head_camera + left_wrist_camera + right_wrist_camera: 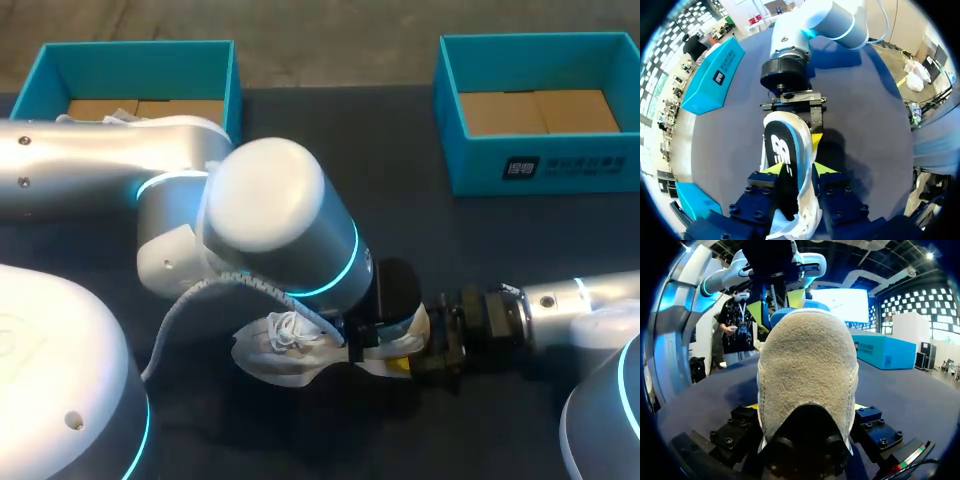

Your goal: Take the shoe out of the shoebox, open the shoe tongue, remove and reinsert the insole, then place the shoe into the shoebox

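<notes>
Overhanging the shoe (285,345), left arm (270,215); right shoebox (545,165) beyond.

A robotics lab is indicated: a left arm (90,165) and a right arm (590,295) are stationed at a dark table (420,250), on which two teal shoeboxes (225,80) (545,165) are set.

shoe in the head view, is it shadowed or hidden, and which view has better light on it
Head view: the left arm covers much of the shoe, and the visible part lies dim beneath it. Left wrist view: best light, the shoe bright, throwing a dark shadow on the table beside it. Right wrist view: evenly lit, but its opening is mostly hidden.
</notes>
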{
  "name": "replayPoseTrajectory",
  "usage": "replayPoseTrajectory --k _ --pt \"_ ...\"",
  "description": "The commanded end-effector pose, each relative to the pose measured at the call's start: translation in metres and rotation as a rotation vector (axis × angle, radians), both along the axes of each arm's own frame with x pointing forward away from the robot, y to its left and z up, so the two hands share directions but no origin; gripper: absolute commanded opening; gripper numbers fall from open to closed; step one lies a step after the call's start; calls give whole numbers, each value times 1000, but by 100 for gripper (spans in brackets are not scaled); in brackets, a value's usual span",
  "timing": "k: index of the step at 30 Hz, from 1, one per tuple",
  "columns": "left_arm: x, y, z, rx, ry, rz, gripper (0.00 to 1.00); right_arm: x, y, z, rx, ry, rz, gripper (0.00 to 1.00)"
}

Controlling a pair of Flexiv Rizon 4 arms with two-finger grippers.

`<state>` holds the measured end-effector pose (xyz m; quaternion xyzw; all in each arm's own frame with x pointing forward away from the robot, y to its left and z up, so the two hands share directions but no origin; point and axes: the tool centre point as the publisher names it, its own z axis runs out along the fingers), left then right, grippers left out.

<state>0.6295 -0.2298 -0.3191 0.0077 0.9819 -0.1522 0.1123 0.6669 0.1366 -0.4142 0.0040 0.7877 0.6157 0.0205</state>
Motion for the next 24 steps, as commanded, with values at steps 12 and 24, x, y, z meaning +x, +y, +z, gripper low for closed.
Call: replayPoseTrajectory --k 12,24 --pt "-1 -9 1 8 -48 31 0 -1 1 1 -6 1 -1 0" --pt "-20 -13 27 12 -105 27 0 -1 1 1 -6 1 -1 0"
